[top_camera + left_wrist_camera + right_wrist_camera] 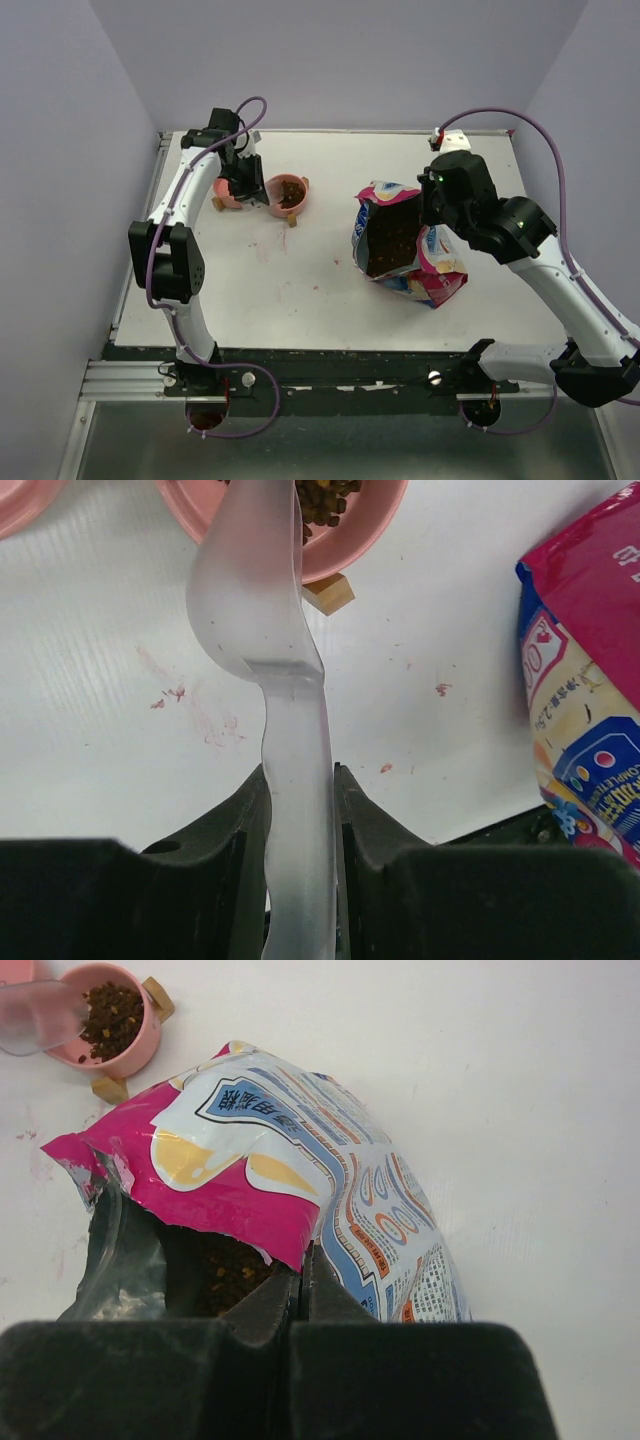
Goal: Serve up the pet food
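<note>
The left claw point(300, 776) is clenched on a clear plastic scoop point(250, 580) reaching over a round pink bowl point(378, 528) that holds dark brown kibble pellets point(110, 1010). The right claw point(302, 1272) pinches the open rim of a glossy pink printed bag point(300, 1150), more kibble inside.

Right gripper point(303, 1260) clamped on the torn pink rim of the bag point(330, 1170), mouth gaping left. Dark kibble point(225, 1270) inside. Top left: pink bowl point(140, 1045) on wooden feet, more kibble in it; clear scoop point(35, 1015) overlaps its left rim. White table point(500, 1080), faint reddish smears at left.
</note>
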Controlling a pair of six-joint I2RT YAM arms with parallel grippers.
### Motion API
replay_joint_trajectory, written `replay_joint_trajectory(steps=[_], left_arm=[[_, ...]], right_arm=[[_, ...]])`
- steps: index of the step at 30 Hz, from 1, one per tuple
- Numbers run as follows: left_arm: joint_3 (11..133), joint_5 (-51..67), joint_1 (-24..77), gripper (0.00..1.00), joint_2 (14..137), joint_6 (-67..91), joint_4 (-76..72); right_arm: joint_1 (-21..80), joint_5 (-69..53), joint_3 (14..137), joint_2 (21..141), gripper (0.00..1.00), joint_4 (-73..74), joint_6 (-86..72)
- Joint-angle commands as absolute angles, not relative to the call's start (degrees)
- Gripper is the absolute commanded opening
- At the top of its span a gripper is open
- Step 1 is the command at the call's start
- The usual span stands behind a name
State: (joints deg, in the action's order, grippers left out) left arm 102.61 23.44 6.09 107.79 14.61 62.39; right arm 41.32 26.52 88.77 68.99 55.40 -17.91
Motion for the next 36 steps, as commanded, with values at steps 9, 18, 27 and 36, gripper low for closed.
replay_joint_trajectory(steps=[9,18,27,36], left_arm=[[107.2,2.7,12.7,0.0,106.0,13.4,64.6],[101.0,12.5,12.3,0.0,96.4,21.1,60.7],[76.2,27.9,12.4,0.0,74.9,38.3,45.2],[69.3,41.3,17.4,0.0,58.6,48.1,38.6]], right_arm=[[41.7,27.2,91.1,66.7,0.0,47.9,-17.2],[41.7,28.5,92.1,68.6,0.0,47.4,-17.8],[41.7,30.6,94.2,71.1,0.01,49.4,-22.1],[41.7,25.2,91.9,69.6,0.01,48.6,-20.8]])
